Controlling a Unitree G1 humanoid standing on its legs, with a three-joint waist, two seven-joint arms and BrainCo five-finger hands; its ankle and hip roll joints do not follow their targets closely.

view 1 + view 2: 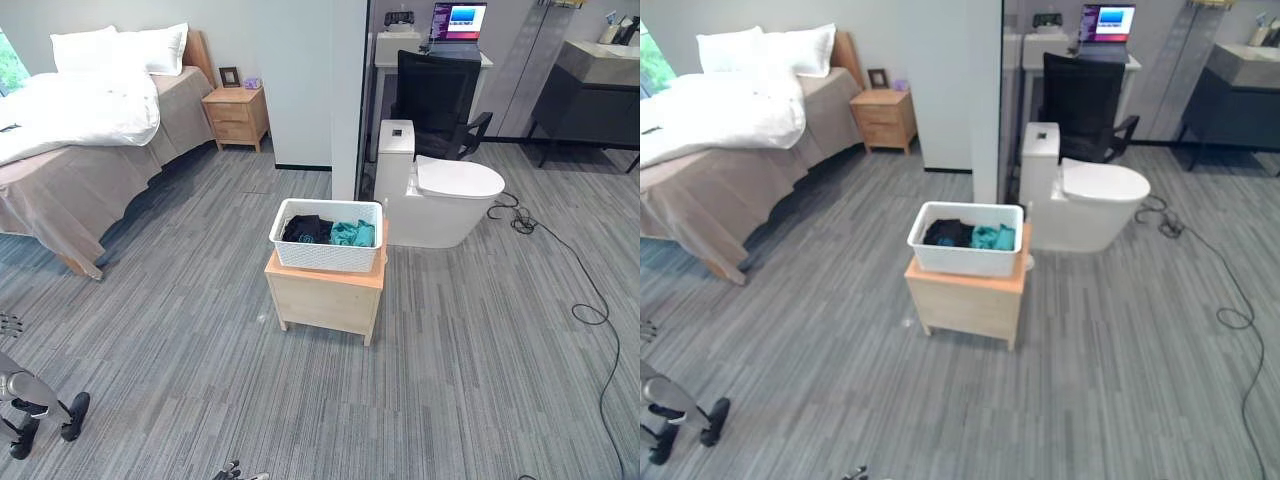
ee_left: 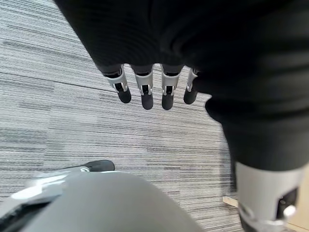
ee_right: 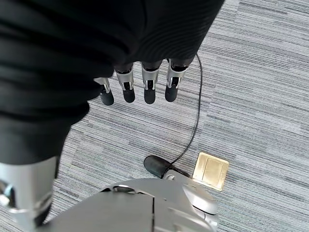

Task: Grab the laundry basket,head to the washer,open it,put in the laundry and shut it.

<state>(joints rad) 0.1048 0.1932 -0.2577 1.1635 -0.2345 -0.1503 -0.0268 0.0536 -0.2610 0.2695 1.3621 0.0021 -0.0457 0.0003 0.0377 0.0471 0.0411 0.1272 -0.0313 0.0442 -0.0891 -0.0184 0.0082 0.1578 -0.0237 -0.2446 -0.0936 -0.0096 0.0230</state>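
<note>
A white laundry basket [image 1: 322, 257] stands on a low wooden stool [image 1: 325, 298] in the middle of the grey striped floor, a few steps ahead of me. Inside it lie a black garment [image 1: 305, 229] and a teal one [image 1: 352, 234]. My left hand [image 2: 145, 93] hangs over bare floor, fingers straight and holding nothing. In the same way, my right hand [image 3: 149, 89] hangs open above the floor. Both hands are far from the basket.
A white toilet [image 1: 450, 195] stands just right of and behind the basket, beside a white partition wall [image 1: 348, 90]. A bed [image 1: 80, 130] and nightstand [image 1: 237, 115] are at the far left. A black chair [image 1: 440, 100], a desk with a laptop [image 1: 458, 25] and a vanity [image 1: 595, 90] line the back right. A cable [image 1: 590, 300] trails across the right floor.
</note>
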